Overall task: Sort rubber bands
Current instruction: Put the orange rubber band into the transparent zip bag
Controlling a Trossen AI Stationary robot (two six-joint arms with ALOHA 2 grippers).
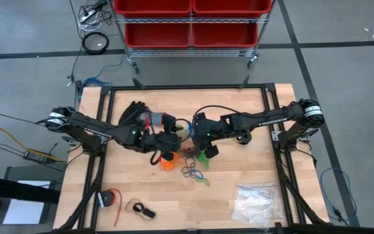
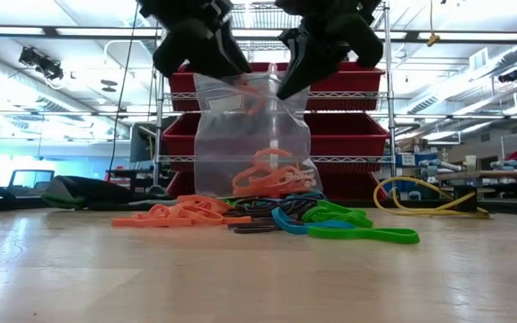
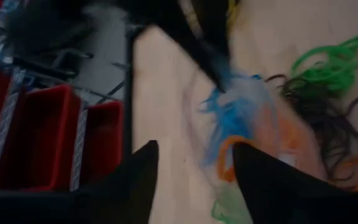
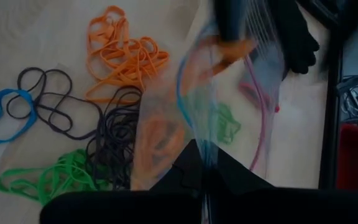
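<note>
My right gripper (image 2: 317, 58), fingers pressed together, pinches the top edge of a clear bag (image 2: 254, 135) hanging upright above mid-table. Inside it lie orange rubber bands (image 2: 272, 175). My left gripper (image 3: 191, 168) stands spread at the bag's mouth. Orange, black, blue and green bands (image 4: 73, 124) lie loose on the table (image 1: 239, 169) beneath.

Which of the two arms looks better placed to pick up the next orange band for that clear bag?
Probably the left. Its left gripper is opening at the bag's mouth, an orange band still at its fingertip, close to the loose orange bands. The right gripper is shut on the bag's edge, holding it up, so letting go would likely drop it.
</note>
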